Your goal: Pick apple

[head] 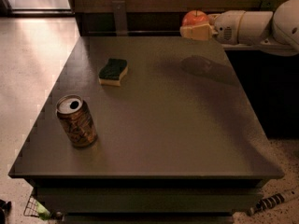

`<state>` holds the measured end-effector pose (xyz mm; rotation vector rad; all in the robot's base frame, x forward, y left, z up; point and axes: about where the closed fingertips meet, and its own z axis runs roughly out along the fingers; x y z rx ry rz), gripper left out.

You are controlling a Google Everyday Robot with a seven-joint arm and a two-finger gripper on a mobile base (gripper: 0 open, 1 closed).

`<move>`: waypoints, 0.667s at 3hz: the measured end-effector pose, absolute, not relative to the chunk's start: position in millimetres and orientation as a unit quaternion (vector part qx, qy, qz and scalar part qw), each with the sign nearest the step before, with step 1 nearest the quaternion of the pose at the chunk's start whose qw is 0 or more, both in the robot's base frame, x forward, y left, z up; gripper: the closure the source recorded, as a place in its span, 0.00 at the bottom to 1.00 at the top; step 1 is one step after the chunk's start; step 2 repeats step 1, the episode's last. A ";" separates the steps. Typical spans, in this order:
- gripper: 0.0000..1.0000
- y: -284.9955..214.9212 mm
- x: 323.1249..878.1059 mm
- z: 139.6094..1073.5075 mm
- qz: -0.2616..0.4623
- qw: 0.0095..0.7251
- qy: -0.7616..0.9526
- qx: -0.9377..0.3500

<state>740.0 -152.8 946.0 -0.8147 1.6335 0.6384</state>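
1. We see the gripper (pixel 193 26) at the far right of the scene, above the far edge of the dark table (pixel 154 139). It reaches in from the right on a thick white arm (pixel 247 26).
2. Its fingers (pixel 196 31) are closed on the apple (pixel 195 17). One pale finger lies across the near, lower side of the fruit; the other is hidden behind it.
3. The apple is red-orange, with a short dark stem pointing up. It is held in the air, clear of the tabletop.
4. A soft shadow (pixel 205 65) lies on the table just nearer to us than the gripper.
5. A sponge (pixel 113 71), dark green on top and yellow below, lies flat on the far left part of the table, well apart from the gripper.
6. A soda can (pixel 77 121) stands upright near the near-left corner, its opened top facing up. It is well apart from the sponge.
7. A pale speckled floor (pixel 28 64) stretches away to the left of the table.
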 end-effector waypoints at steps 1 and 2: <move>1.00 -154.2 732.4 969.8 0.257 0.577 0.689 -0.354; 1.00 -154.2 732.4 969.8 0.257 0.577 0.689 -0.354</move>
